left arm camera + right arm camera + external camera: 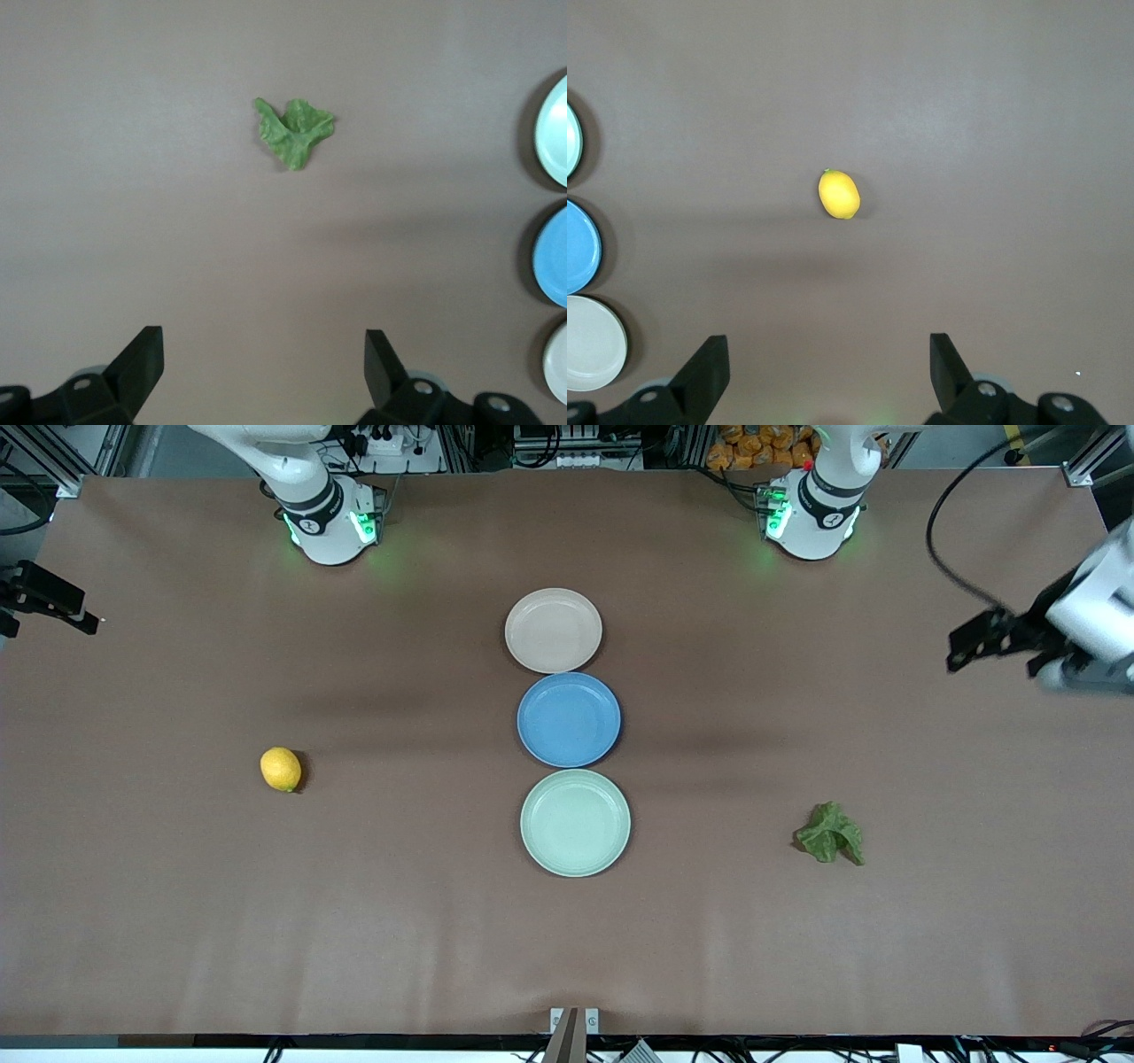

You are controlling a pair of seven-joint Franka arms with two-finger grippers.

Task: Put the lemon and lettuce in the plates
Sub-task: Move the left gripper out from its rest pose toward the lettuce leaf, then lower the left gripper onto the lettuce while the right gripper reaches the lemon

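Note:
The yellow lemon [281, 769] lies on the table toward the right arm's end; it also shows in the right wrist view [839, 194]. The green lettuce [831, 834] lies toward the left arm's end, also in the left wrist view [295, 131]. The beige-pink plate [554, 631] and the mint green plate [575, 823] sit empty in the table's middle. My left gripper [992, 646] [263, 354] is open and empty, high over the left arm's end. My right gripper [49, 598] [828, 359] is open and empty, high over the right arm's end.
A bright blue plate [569, 719] sits empty between the two pale plates, almost touching both. The three form a row running toward the front camera, mint nearest. The table is covered in brown paper [354, 912].

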